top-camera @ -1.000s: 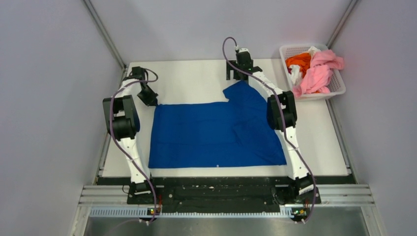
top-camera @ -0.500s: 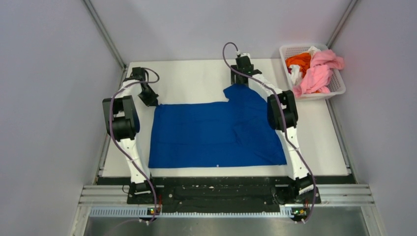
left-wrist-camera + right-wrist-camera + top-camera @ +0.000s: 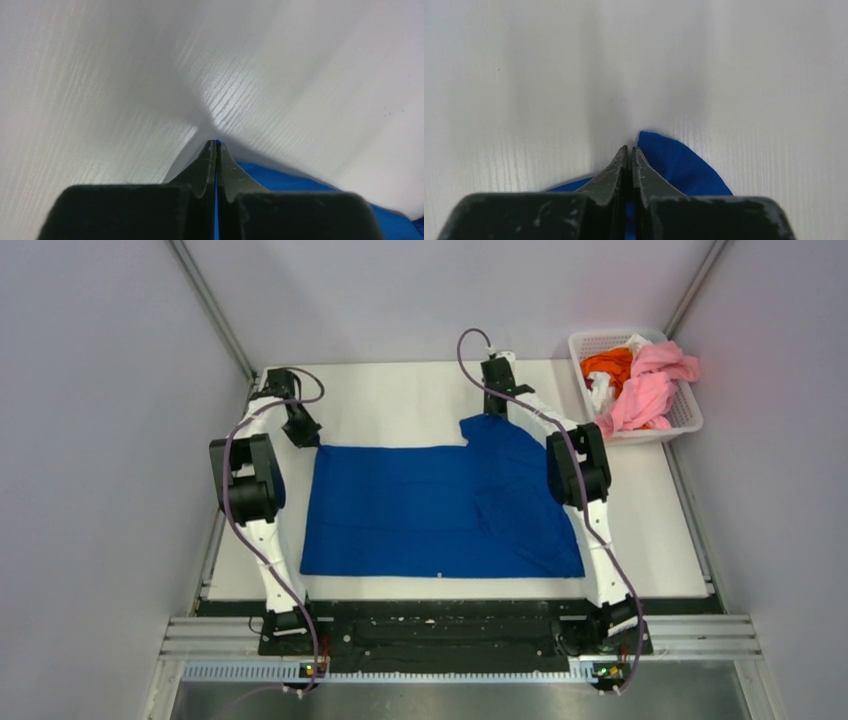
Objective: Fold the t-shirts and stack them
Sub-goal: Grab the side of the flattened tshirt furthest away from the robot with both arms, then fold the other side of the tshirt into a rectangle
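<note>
Blue cloth fills the middle of the white table [image 3: 400,400]: one blue t-shirt [image 3: 440,510] lies spread flat, plain side up, its near edge close to the arm bases and a raised tab of fabric jutting toward the far side at its right.

The left arm [image 3: 245,485] rises from its base, folds at a high elbow over the table's left edge, and bends its wrist down to the shirt's far-left corner. There the left gripper [image 3: 303,430] is pinched tight; its wrist camera shows a thin line of blue fabric caught between the closed jaws [image 3: 216,145].

The right arm [image 3: 578,465] stretches long up the shirt's right side to the far tip of the jutting tab. The right gripper [image 3: 494,405] sits low on the table there, its jaws drawn together on the rounded edge of the blue fabric [image 3: 629,149], with cloth showing on both sides of them.

At the far right corner stands one white lattice basket [image 3: 690,410]. It holds pink cloth [image 3: 650,385] spilling over its near rim, orange cloth [image 3: 608,364] and white cloth [image 3: 600,390]; how many garments these make cannot be told.
</note>
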